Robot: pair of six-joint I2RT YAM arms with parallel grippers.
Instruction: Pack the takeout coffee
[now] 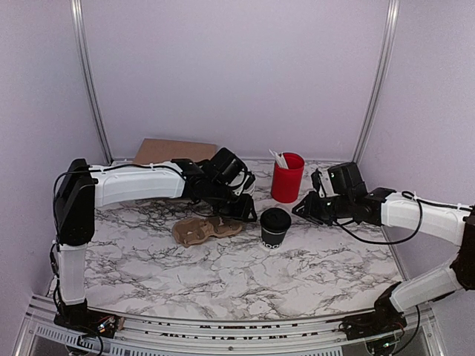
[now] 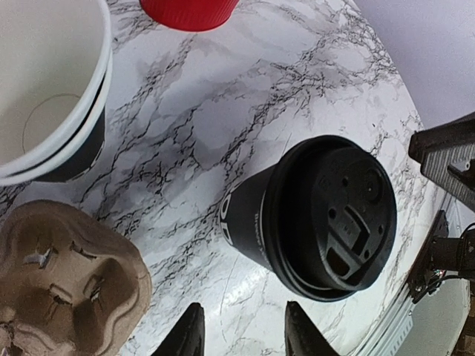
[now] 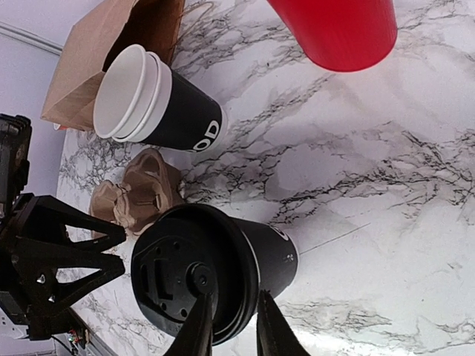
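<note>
- Spillage was the chief danger: the takeout coffee (image 1: 274,228) stood upright on the table (image 1: 334,267), lid (image 3: 178,274) on, and the right hand (image 3: 231,330) hung at the lid's edge with its fingers (image 3: 197,326) only narrowly parted — a pinch that caught the lid alone would likely have popped it off or tipped the cup.
- Whether that hand was clenched on the rim or merely hovering at it, I could not tell; the rim showed in the slit between the fingers, but contact did not.
- The left hand (image 2: 245,337) was released, bare table showing in its gap, with the coffee just beyond it; closing from there would probably have caught nothing.
- With a hand close on either side of the coffee, a nudge from one could have driven it into the other.
- The stack of lidless cups (image 3: 159,104) and the pulp carrier (image 1: 204,230) sat near the coffee on its left, below the left arm (image 1: 141,184) — a sweep could have toppled the stack.
- The paper bag (image 1: 174,150) lay well behind the coffee and to its left; its open mouth faced the cup stack, but how readily it would take a cup was unclear.
- Hidden or cut off: the stack, covered by the left arm from above; the red cup (image 1: 287,178) just behind the coffee, cropped in both wrist views; the white lettering, only partly legible; whatever the cup held.
</note>
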